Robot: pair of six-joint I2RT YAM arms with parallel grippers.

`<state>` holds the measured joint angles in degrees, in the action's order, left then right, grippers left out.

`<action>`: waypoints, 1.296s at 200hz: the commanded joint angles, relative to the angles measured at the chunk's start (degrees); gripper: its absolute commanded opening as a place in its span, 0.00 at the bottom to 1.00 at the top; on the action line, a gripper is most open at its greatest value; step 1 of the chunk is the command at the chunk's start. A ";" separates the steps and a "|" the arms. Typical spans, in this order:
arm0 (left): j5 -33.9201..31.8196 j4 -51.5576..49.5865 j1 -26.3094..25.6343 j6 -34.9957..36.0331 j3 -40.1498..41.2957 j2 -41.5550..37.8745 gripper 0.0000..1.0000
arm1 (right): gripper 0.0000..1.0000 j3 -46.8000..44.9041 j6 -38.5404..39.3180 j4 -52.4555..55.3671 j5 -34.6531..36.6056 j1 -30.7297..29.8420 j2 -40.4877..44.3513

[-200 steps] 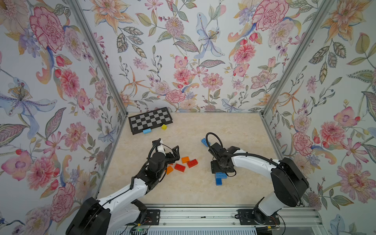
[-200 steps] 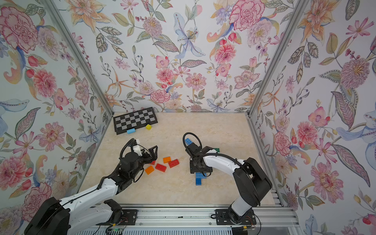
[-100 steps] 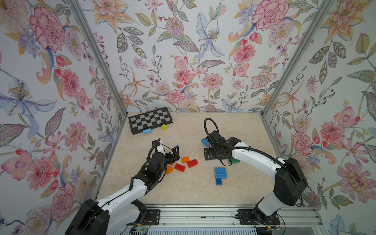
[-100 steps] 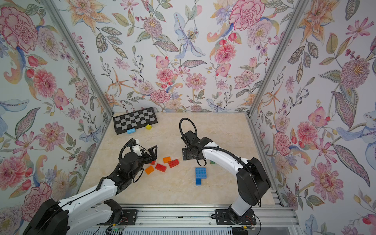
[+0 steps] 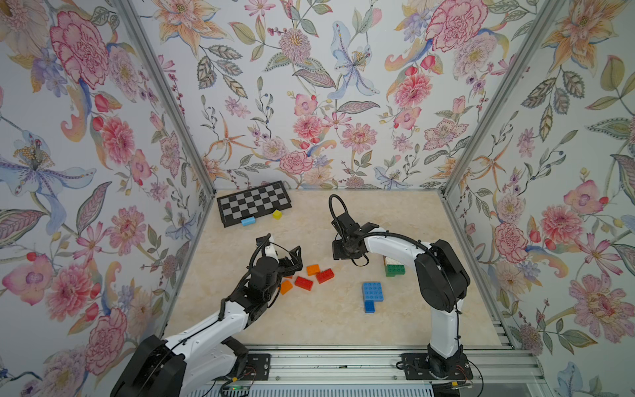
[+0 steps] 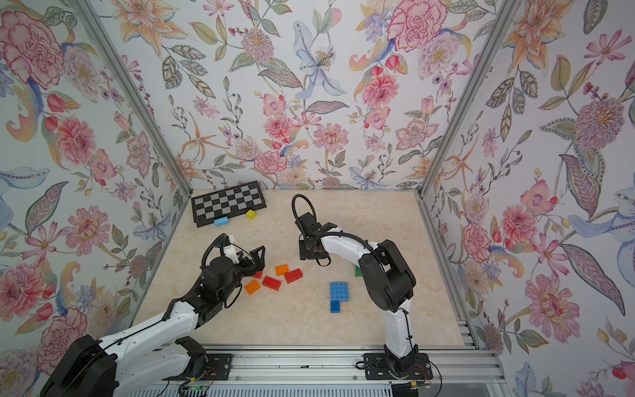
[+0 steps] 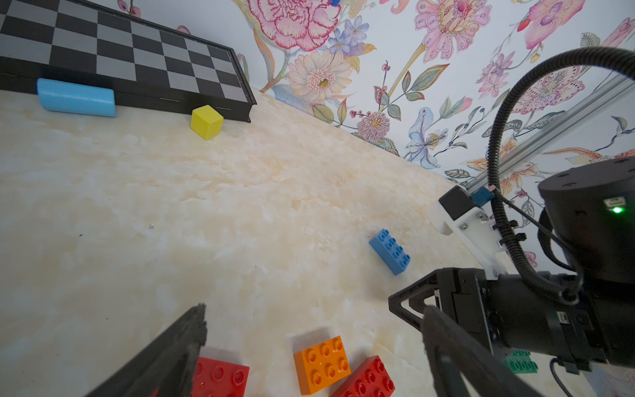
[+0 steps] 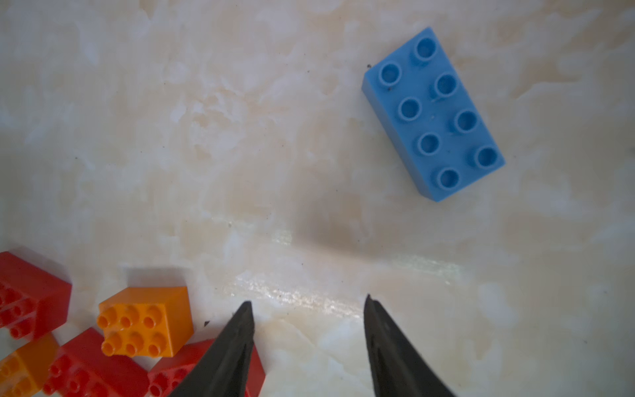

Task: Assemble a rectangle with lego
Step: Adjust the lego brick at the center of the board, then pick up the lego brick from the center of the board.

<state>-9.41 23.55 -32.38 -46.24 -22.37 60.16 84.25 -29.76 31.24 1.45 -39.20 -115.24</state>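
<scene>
Lego lies scattered on the marble table. A loose blue brick [image 8: 434, 113] [image 7: 390, 251] rests flat, studs up, ahead of my right gripper [image 8: 307, 300] [image 5: 343, 249], which points down and stands open with nothing between its fingers. In both top views the gripper hides that brick. An L-shaped group of joined blue bricks [image 5: 372, 295] [image 6: 338, 295] sits nearer the front. Green and white bricks [image 5: 394, 266] lie under the right arm. Two orange and three red bricks [image 5: 312, 276] [image 7: 321, 364] cluster in front of my left gripper [image 7: 314, 309] [image 5: 290, 264], wide open and empty.
A folded chessboard [image 5: 254, 202] lies at the back left, with a light blue block [image 5: 248, 221] and a yellow cube [image 5: 277, 214] beside it. Flowered walls close in three sides. The metal rail [image 5: 343, 361] runs along the front.
My right arm has swung from above the joined blue bricks toward the back, over the loose blue brick, and its jaws have narrowed. The left arm has not moved.
</scene>
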 commanded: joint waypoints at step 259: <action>1.05 0.39 2.83 1.24 -0.88 4.00 0.99 | 0.76 17.22 3.20 -0.23 8.45 7.60 -16.92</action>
<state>-9.17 23.64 -30.48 -45.80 -22.37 63.59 98.80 -27.35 28.01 7.84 -30.87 -129.27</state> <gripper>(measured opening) 0.989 0.778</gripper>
